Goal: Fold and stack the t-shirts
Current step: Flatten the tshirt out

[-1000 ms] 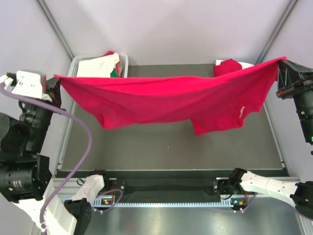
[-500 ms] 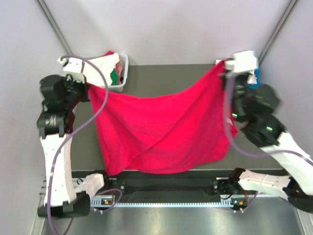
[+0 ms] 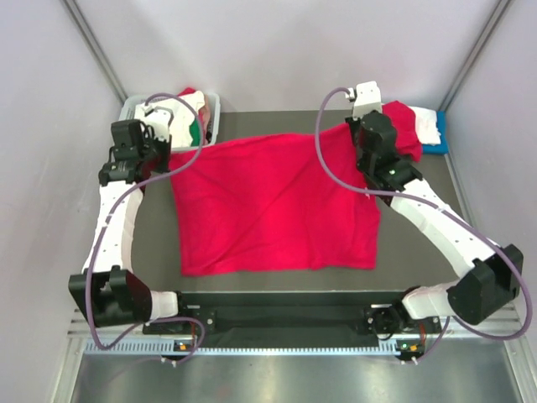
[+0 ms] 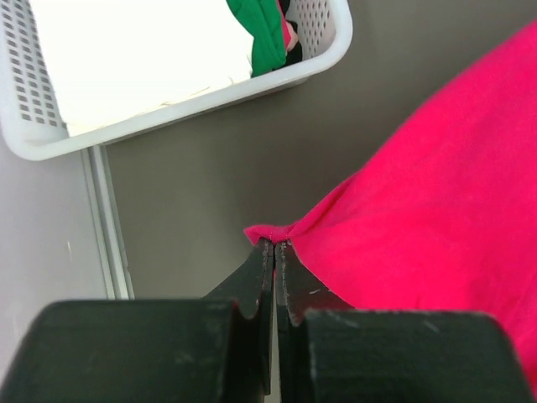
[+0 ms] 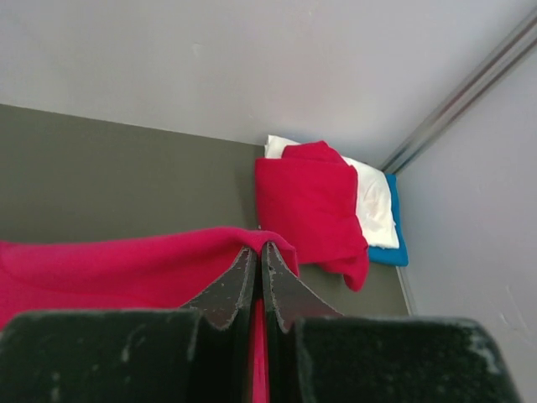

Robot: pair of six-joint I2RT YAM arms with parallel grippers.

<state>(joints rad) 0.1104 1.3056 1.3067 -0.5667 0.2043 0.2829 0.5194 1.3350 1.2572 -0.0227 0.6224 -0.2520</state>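
I'm pinching the red t-shirt (image 3: pixel 277 201) by its two far corners. My left gripper (image 3: pixel 161 158) is clamping the left one beside the white tub (image 3: pixel 134 107), and my right gripper (image 3: pixel 357 128) is clamping the right one. The cloth is hanging spread over the dark table (image 3: pixel 419 252). The folded stack (image 3: pixel 411 126), red with white and blue beneath, is sitting just beyond my right wrist.

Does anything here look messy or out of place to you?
Only slightly. The folded red t-shirt on the far-right stack sits crooked, drooping past the near edge of the white t-shirt and blue t-shirt beneath it. The spread red t-shirt hangs a bit skewed and wrinkled. Nothing looks torn.
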